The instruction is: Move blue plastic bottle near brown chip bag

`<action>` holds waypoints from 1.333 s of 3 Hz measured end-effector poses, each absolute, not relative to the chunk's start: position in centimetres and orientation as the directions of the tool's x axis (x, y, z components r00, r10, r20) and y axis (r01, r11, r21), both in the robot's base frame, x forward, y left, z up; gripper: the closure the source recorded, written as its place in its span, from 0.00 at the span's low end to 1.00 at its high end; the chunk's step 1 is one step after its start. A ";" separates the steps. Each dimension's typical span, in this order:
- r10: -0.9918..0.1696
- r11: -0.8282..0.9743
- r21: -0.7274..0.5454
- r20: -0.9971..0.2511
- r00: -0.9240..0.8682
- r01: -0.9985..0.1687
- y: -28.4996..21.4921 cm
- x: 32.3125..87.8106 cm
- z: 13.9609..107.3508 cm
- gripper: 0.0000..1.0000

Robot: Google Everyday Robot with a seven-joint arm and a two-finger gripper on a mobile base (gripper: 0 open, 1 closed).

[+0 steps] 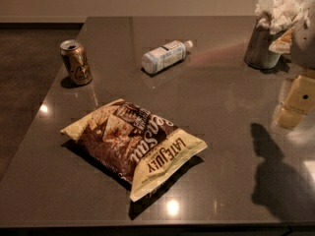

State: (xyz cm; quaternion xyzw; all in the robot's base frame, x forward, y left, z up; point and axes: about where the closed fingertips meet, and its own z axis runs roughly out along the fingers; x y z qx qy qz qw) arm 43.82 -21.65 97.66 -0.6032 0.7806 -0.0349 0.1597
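Observation:
The blue plastic bottle (165,57) lies on its side at the far middle of the dark table (221,107), white cap pointing right. The brown chip bag (133,144) lies flat in the near left-middle, printed "LATE JULY", well apart from the bottle. My gripper (294,102) shows as cream-coloured parts at the right edge, above the table, far to the right of both the bottle and the bag. It holds nothing that I can see.
A gold-brown drink can (76,62) stands upright at the far left, near the table's left edge. A metal holder stuffed with white napkins (270,33) stands at the far right. The arm's shadow (275,173) falls on the near right.

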 end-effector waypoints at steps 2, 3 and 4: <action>-0.961 0.225 -0.283 -0.222 -0.164 -0.932 -20.2 45.6 97.6 0.00; -0.969 0.139 -0.326 -0.238 -0.061 -0.935 -17.3 49.3 96.8 0.00; -0.972 0.062 -0.354 -0.235 0.025 -0.933 -14.7 53.2 95.5 0.00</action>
